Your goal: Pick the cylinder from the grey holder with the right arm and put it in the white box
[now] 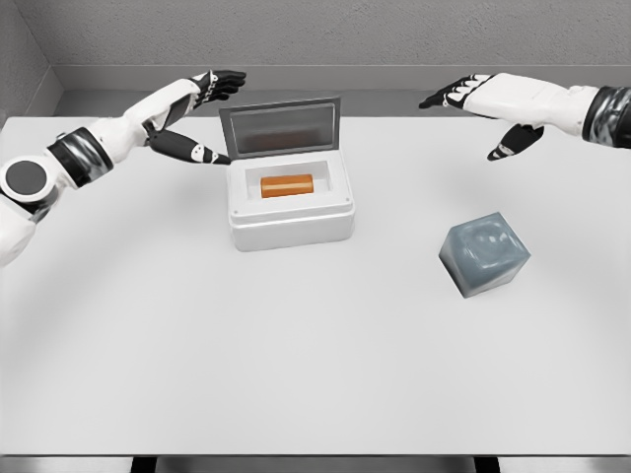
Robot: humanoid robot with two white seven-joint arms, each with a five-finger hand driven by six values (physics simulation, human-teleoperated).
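A grey wall closes off the back of a plain white desk (315, 374). The white box (291, 222) sits left of centre with its lid (281, 126) tilted up behind it, and the orange cylinder (287, 185) lies on its side inside the box's recess. The grey holder (484, 254) stands well apart to the right, holding nothing.

The right hand (483, 103) hovers above the desk's far right, fingers spread and holding nothing. The left hand (197, 113) hangs just beside the lid, also spread, with its thumb close to the box's rear corner.

The placement looks complete, so the risk is mostly a stray sweep: the left hand could clip the raised lid and knock it shut or shove the box, and the right arm, lowering, could nudge the holder.
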